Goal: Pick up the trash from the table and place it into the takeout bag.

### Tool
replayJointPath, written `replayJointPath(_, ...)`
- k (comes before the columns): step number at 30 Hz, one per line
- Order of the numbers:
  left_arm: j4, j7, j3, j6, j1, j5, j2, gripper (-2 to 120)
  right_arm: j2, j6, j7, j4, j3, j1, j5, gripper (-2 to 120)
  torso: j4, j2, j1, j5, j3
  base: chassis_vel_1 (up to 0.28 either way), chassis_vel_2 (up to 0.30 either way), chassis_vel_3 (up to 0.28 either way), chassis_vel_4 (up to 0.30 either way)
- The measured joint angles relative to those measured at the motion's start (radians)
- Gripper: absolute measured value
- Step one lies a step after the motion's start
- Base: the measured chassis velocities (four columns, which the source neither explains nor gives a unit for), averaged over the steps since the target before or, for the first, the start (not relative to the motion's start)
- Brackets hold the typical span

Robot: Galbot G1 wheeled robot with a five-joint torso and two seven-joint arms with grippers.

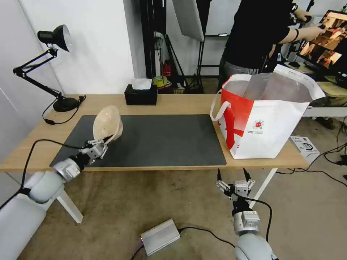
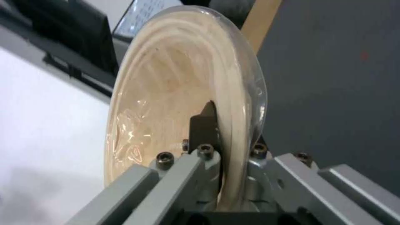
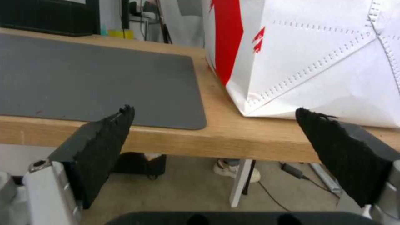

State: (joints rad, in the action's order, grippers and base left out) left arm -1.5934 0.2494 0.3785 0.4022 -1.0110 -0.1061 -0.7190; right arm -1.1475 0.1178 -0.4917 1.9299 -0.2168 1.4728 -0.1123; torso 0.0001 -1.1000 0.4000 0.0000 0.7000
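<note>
My left gripper (image 1: 103, 140) is shut on the rim of the shallow beige bowl (image 1: 107, 124), a piece of the trash, and holds it tilted on edge just above the left end of the dark mat (image 1: 162, 141). In the left wrist view the bowl (image 2: 175, 93) stands between the pads (image 2: 204, 125), wrapped in clear film. The takeout bag (image 1: 264, 115), white and red with foil lining, stands open at the table's right end (image 1: 188, 104). My right gripper (image 1: 233, 175) hangs open below the table's front edge, near the bag (image 3: 317, 59).
A black tissue box (image 1: 141, 94) sits at the table's back edge and a black desk lamp (image 1: 54, 68) at its back left. On the floor lie a silver power box (image 1: 160, 236), cables and a small white box (image 1: 304, 144) at the right.
</note>
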Motion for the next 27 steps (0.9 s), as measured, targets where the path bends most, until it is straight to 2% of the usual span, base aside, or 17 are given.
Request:
replayJointPath(5,-0.007,0.016,-0.053,0.003,0.083,0.004,0.040,0,-0.005,-0.001,0.000,0.003,0.001,0.001,0.000,98,0.0000,0.000,0.000,0.0000,0.000,0.000,0.000,0.000,0.000)
replayJointPath(8,-0.002,0.030,-0.128,0.005,0.174,0.020,0.074,0,-0.009,-0.002,0.000,0.006,0.002,0.002,0.002,98,-0.0001,0.000,0.000,0.0001,0.000,0.000,0.000,0.000,0.000)
replayJointPath(9,-0.002,0.030,-0.128,0.005,0.174,0.020,0.074,0,-0.009,-0.002,0.000,0.006,0.002,0.002,0.002,98,-0.0001,0.000,0.000,0.0001,0.000,0.000,0.000,0.000,0.000)
replayJointPath(13,0.053,0.066,-0.360,0.028,0.447,0.024,0.115,0,-0.018,-0.003,0.001,0.008,0.008,-0.003,0.005,98,0.0000,0.000,0.000,0.0000,0.000,0.000,0.000,0.000,0.000)
replayJointPath(14,0.053,0.066,-0.360,0.028,0.447,0.024,0.115,0,-0.018,-0.003,0.001,0.008,0.008,-0.003,0.005,98,0.0000,0.000,0.000,0.0000,0.000,0.000,0.000,0.000,0.000)
replayJointPath(15,0.079,0.081,-0.443,0.037,0.543,0.022,0.110,0,-0.020,-0.004,0.001,0.010,0.008,-0.005,0.006,98,-0.0001,0.000,0.000,0.0000,0.000,0.000,0.000,0.000,0.000)
replayJointPath(18,0.125,0.094,-0.581,0.043,0.696,0.019,0.080,0,-0.024,-0.006,0.002,0.013,0.009,-0.006,0.007,98,-0.0002,0.000,0.000,0.0000,0.000,0.000,0.000,0.000,0.000)
replayJointPath(19,0.125,0.094,-0.581,0.043,0.696,0.019,0.080,0,-0.024,-0.006,0.002,0.013,0.009,-0.006,0.007,98,-0.0002,0.000,0.000,0.0000,0.000,0.000,0.000,0.000,0.000)
replayJointPath(22,0.188,0.115,-0.682,0.055,0.815,-0.001,0.032,0,-0.030,-0.007,0.004,0.014,0.009,-0.009,0.008,98,0.0000,0.000,0.000,0.0001,0.000,0.000,0.000,0.000,0.000)
replayJointPath(23,0.188,0.115,-0.682,0.055,0.815,-0.001,0.032,0,-0.030,-0.007,0.004,0.014,0.009,-0.009,0.008,98,0.0000,0.000,0.000,0.0001,0.000,0.000,0.000,0.000,0.000)
replayJointPath(26,0.273,0.122,-0.814,0.062,0.954,-0.006,-0.051,0,-0.040,-0.008,0.005,0.014,0.003,-0.009,0.010,98,-0.0002,0.000,0.000,0.0003,0.000,0.000,0.000,0.000,0.000)
replayJointPath(27,0.273,0.122,-0.814,0.062,0.954,-0.006,-0.051,0,-0.040,-0.008,0.005,0.014,0.003,-0.009,0.010,98,-0.0002,0.000,0.000,0.0003,0.000,0.000,0.000,0.000,0.000)
